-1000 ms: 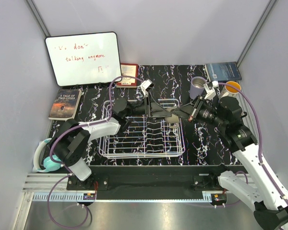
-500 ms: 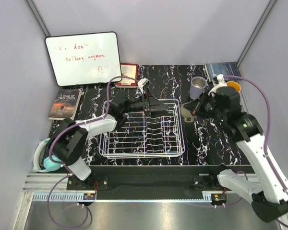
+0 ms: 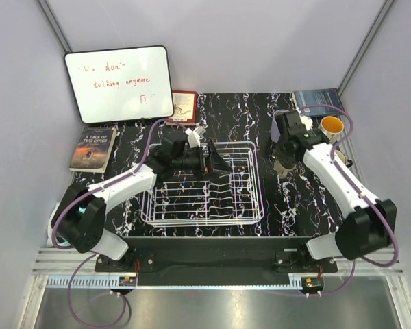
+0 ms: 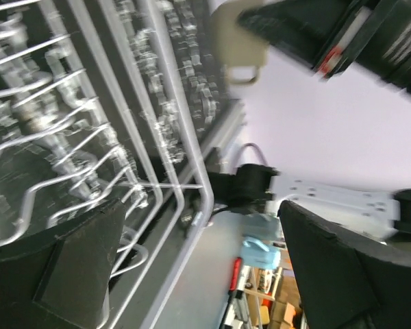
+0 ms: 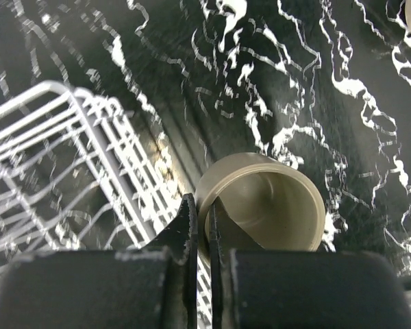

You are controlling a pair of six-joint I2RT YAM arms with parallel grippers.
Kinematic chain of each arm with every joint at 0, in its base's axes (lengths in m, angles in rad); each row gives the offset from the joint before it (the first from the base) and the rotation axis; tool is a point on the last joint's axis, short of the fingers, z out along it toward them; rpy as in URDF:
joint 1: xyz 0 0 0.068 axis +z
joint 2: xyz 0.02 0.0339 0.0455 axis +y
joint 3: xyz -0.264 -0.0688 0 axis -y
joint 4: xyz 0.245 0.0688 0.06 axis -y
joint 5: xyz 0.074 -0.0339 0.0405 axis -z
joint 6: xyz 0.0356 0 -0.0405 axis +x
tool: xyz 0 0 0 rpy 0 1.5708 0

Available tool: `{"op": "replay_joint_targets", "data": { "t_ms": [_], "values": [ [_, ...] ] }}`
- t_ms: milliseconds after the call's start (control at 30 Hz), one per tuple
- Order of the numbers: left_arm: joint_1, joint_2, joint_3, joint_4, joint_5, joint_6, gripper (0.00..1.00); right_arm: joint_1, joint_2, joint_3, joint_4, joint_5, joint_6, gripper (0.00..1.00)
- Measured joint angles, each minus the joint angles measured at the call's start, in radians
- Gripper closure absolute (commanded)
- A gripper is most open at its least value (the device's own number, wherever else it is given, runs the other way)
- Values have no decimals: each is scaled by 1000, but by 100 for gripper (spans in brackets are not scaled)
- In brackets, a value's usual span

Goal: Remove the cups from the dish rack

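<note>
1. Shifted within the last second: right gripper (image 3: 285, 159) with the olive-grey cup (image 3: 285, 169), out from over the dish rack (image 3: 192, 209) toward 3 o'clock; left gripper (image 3: 212, 156), drawn back a little toward 9 o'clock and spread from part-open to fully wide.
2. Black marbled table (image 3: 243, 116): carrying everything below but the grippers and the olive-grey cup.
3. Dish rack: white wire, at the table's middle, nearer 6 o'clock.
4. Whiteboard (image 3: 118, 82): leaning on the wall at 11 o'clock, red writing on it.
5. Left gripper: hanging over the rack's 12 o'clock rim, jaws wide apart, gripping nothing; rack wires between them in the left wrist view.
6. Right gripper: pinched shut on the olive-grey cup's rim, one finger inside the mouth, one outside.
7. Books: paperback (image 3: 94, 147) at 9 o'clock, red book (image 3: 183, 106) at 12, blue book (image 3: 317, 101) at 1 to 2.
8. Olive-grey cup: upright, mouth up, outside the rack, just beside its 3 o'clock side; held clear of the table.
9. Lavender cup (image 3: 277, 116): at 1 o'clock, mostly hidden behind the right arm.
10. Orange-lined cup (image 3: 331, 125): at 2 o'clock, upright, near the blue book.
</note>
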Motion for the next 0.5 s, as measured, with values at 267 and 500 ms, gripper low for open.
{"op": "replay_joint_targets", "data": {
  "t_ms": [267,500],
  "values": [
    [1,-1,4,-271,-101,136,3,-103,254,110,42,3,0,100],
    [1,-58,16,-396,-179,210,3,-149,468,255,56,59,-21,100]
  ]
}}
